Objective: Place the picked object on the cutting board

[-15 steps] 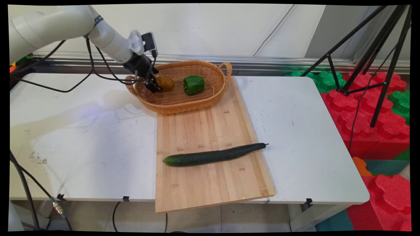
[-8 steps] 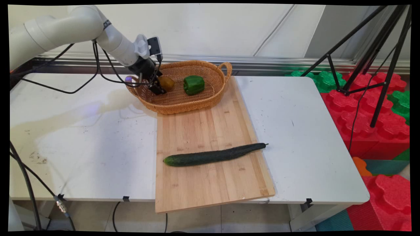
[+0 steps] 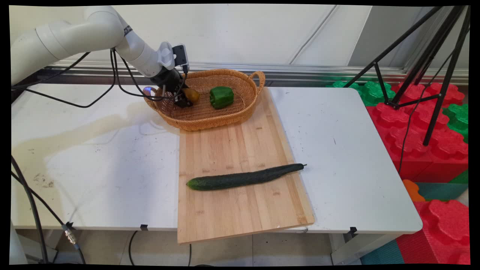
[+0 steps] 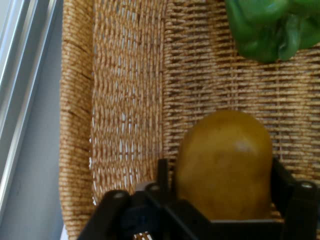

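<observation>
So the black two-finger gripper (image 3: pixel 183 101) is down inside the oval woven wicker basket (image 3: pixel 240 112), and its fingers (image 4: pixel 282 182) sit on either side of a rounded yellow-brown potato (image 4: pixel 225 165), closed in against it, so it's gripping the thing. In the hand view the potato fills the gap between the fingers, with the basket's woven floor behind it. Just past the potato, further along the way the gripper points, there's a green bell pepper (image 3: pixel 221 96) lying in the same basket. The basket's front end rests on a long light wooden cutting board (image 3: pixel 240 210) on the white table (image 3: pixel 93 165). Well away from the gripper, across the board's near half, lies a long dark green cucumber (image 3: pixel 243 177).
</observation>
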You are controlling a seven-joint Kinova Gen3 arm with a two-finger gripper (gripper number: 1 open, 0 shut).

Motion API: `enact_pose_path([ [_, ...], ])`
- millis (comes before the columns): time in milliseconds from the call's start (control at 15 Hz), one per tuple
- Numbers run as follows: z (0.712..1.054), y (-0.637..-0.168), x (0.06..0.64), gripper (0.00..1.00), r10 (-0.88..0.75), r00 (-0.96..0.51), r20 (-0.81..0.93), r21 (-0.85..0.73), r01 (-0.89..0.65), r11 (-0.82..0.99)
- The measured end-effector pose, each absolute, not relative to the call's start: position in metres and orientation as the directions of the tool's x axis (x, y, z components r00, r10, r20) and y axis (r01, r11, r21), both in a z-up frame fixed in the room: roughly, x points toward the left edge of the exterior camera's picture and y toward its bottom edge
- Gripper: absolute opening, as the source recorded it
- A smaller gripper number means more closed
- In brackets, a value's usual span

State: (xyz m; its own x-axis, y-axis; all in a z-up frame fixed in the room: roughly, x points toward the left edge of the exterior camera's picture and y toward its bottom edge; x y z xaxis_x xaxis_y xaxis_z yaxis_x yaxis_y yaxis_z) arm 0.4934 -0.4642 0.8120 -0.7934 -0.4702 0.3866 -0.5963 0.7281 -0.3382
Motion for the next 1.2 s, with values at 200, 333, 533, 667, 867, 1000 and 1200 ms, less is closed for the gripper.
enact_pose_path([
  [200, 0.81, -0.466, 0.493, 0.0, -0.461, -0.801, 0.382, -0.345, -0.587, 0.732],
  [333, 0.81, -0.466, 0.494, 0.0, -0.459, -0.802, 0.383, -0.347, -0.585, 0.733],
  [533, 0.811, -0.464, 0.495, 0.0, -0.457, -0.799, 0.39, -0.341, -0.586, 0.735],
  [667, 0.814, -0.462, 0.496, 0.0, -0.458, -0.792, 0.404, -0.331, -0.593, 0.734],
  [867, 0.82, -0.457, 0.497, 0.0, -0.46, -0.778, 0.427, -0.318, -0.606, 0.729],
  [1000, 0.827, -0.452, 0.498, 0.0, -0.459, -0.767, 0.448, -0.308, -0.615, 0.726],
  [1200, 0.839, -0.445, 0.498, 0.0, -0.455, -0.748, 0.483, -0.293, -0.628, 0.721],
])
